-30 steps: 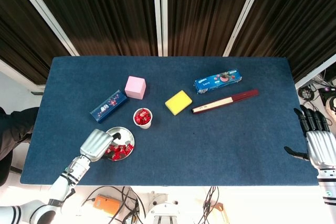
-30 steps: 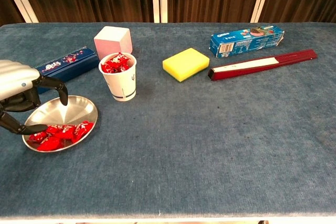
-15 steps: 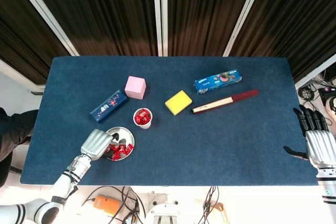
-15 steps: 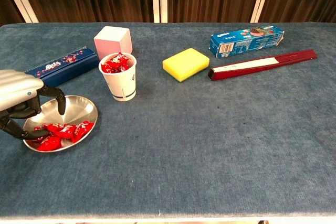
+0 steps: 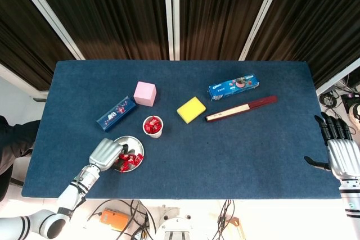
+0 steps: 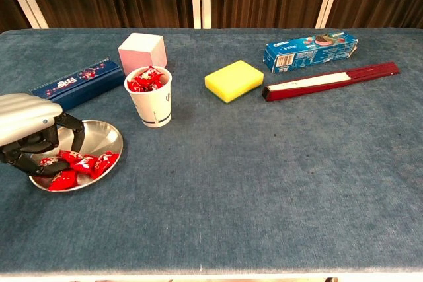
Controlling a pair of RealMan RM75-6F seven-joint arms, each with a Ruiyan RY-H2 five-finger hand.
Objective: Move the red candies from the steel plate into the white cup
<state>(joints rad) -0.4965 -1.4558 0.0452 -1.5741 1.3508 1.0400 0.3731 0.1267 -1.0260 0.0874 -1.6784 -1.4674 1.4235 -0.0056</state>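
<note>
When the table (image 5: 225, 139) is seen from above in the head view, the left hand (image 5: 107, 153) sits right over the near-left side of the steel plate (image 5: 133, 141). The red candies (image 5: 130, 160) lie just to the right of the hand, touching its dark fingertips. The fingers curl down into the pile. It looks like they are closing on a candy, but the view does not show if one is really held. The white cup (image 5: 152, 126) stands just past the plate, up and to the right, and it already has red candies in it. The left hand is much nearer to the plate and cup than the right hand (image 5: 341, 155). That one waits far off at the right edge of the table, with its fingers apart and nothing in it.

In the chest view, the left hand (image 6: 30, 133) bends over the plate (image 6: 102, 137) with its fingers (image 6: 76, 135) down among the candies (image 6: 76, 165). The candies lie in a row along the near side of the plate, running left to right. The cup (image 6: 153, 100) is close by on the right, full near the top with red candies. The next move is likely a lift and a short trip right to the cup.
</note>
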